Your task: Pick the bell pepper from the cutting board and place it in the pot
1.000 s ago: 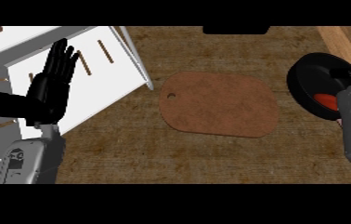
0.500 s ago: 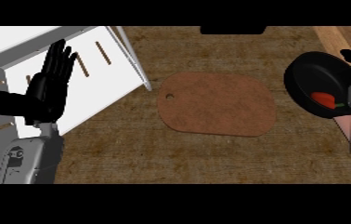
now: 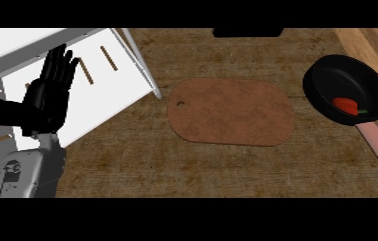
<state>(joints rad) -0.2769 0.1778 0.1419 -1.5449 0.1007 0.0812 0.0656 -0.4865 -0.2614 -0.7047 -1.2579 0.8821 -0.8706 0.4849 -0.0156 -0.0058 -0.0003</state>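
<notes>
A red bell pepper [image 3: 346, 105] with a green stem lies inside the black pot [image 3: 334, 79] at the right edge of the head view. A pale pink handle [image 3: 368, 136] sticks out from the pot toward the lower right. The brown cutting board [image 3: 230, 111] lies bare in the middle of the counter. My left hand [image 3: 49, 95] rests open at the left edge, fingers straight and pointing up. My right hand does not show.
White cabinet panels [image 3: 103, 80] with wooden handles stand at the upper left, behind my left hand. A dark object [image 3: 248, 32] sits at the counter's far edge. A wooden strip [image 3: 360, 42] runs along the upper right corner.
The view has shifted slightly, so the pot and pepper sit a little further into the picture. My right arm, seen at the right edge before, is gone from view.
</notes>
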